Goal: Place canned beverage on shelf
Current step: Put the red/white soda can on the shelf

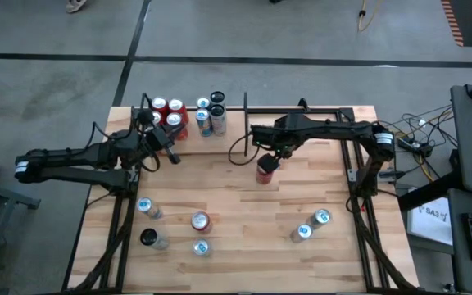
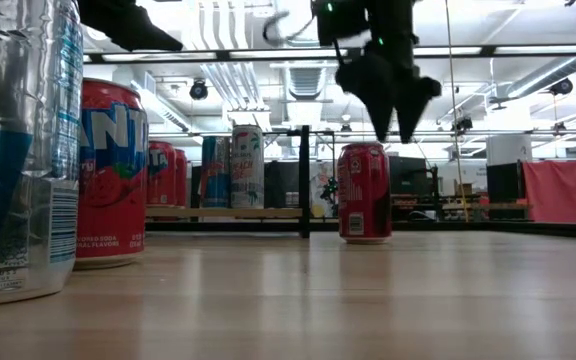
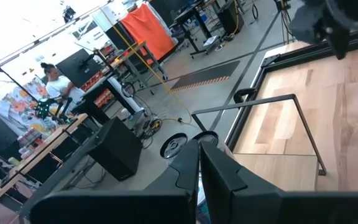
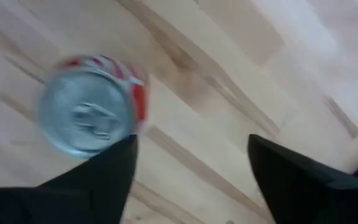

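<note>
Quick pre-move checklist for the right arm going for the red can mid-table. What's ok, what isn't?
1. Right gripper open: ok, fingers apart in the right wrist view.
2. Red can upright on the table: ok, standing in the low view.
3. Gripper centered over the can: not ok; in the right wrist view the can top sits off to one side of the fingers, not between them.
4. Gripper clear of the can: ok, it hangs above it in the low view.
5. Shelf has room: cannot tell; cans already stand there.
6. Left gripper out of the way: ok, shut, near the back-left cans.
</note>
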You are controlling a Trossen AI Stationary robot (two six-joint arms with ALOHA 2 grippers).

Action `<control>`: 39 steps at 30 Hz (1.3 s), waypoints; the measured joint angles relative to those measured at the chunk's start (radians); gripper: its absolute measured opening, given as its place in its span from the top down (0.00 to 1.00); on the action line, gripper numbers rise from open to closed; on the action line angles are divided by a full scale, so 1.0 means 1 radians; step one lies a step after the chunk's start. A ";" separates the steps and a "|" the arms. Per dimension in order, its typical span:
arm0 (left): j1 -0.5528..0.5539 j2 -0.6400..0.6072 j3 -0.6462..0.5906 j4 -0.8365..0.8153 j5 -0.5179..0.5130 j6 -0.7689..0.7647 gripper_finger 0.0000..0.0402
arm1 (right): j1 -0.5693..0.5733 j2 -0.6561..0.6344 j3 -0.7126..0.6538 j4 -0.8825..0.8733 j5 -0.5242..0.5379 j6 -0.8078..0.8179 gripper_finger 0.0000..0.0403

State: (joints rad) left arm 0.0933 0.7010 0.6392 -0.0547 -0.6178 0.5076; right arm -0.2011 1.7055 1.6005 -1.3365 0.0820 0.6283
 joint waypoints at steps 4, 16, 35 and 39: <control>0.000 0.000 0.000 0.001 0.000 0.000 1.00 | -0.007 -0.038 -0.110 0.076 -0.004 -0.001 0.52; 0.000 -0.002 0.000 0.002 0.000 0.000 1.00 | 0.032 -0.151 -0.273 0.322 -0.169 0.073 0.93; 0.000 -0.001 0.000 0.001 0.000 -0.001 1.00 | 0.053 -0.142 -0.266 0.262 -0.203 0.116 0.98; 0.000 -0.001 0.000 0.001 0.000 -0.002 1.00 | 0.026 -0.150 -0.269 0.212 -0.054 0.100 0.98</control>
State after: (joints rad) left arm 0.0933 0.6998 0.6392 -0.0534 -0.6178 0.5053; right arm -0.1749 1.5552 1.3316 -1.1241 0.0284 0.7287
